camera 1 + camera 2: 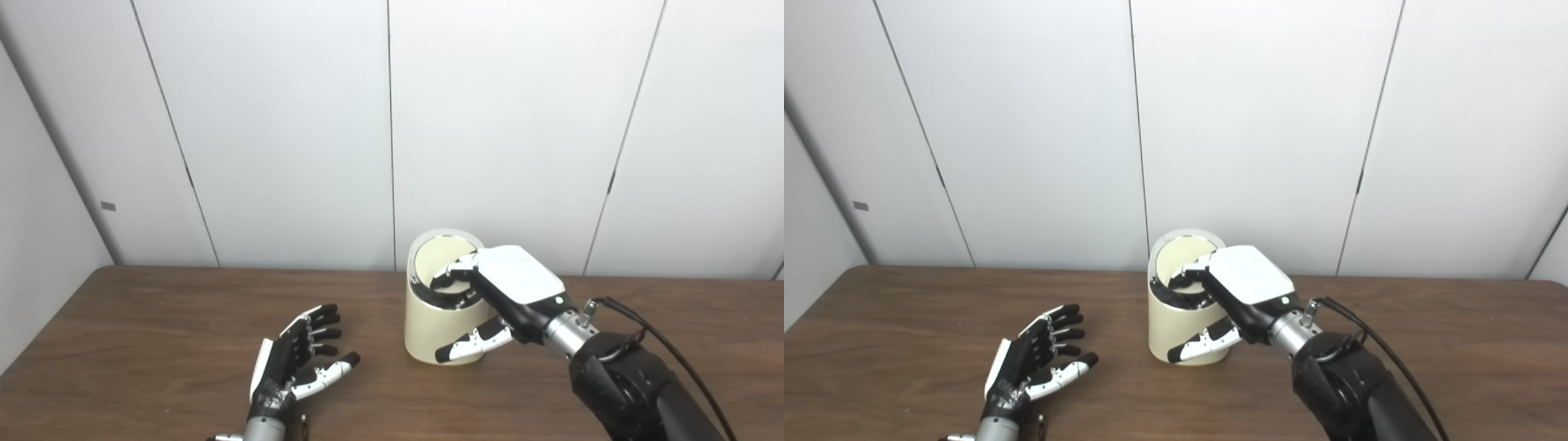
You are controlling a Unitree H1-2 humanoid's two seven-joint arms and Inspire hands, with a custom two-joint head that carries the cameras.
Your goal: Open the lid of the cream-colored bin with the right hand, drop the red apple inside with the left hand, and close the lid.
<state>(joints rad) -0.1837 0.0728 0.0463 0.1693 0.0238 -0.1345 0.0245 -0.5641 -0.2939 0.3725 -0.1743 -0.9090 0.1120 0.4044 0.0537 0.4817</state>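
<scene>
The cream-colored bin (438, 331) stands upright on the table's middle. Its round lid (442, 256) is tilted up toward the back, and a dark gap shows at the front of the rim. My right hand (490, 300) reaches over the bin from the right. Its fingers (452, 274) curl onto the lid's lower edge inside the opening, and its thumb (471, 345) lies against the bin's front wall. My left hand (294, 361) is held above the table left of the bin, fingers spread and empty. No red apple is in view.
The brown wooden table (153, 331) runs to a white panelled wall close behind the bin. A black cable (667, 349) trails from my right wrist.
</scene>
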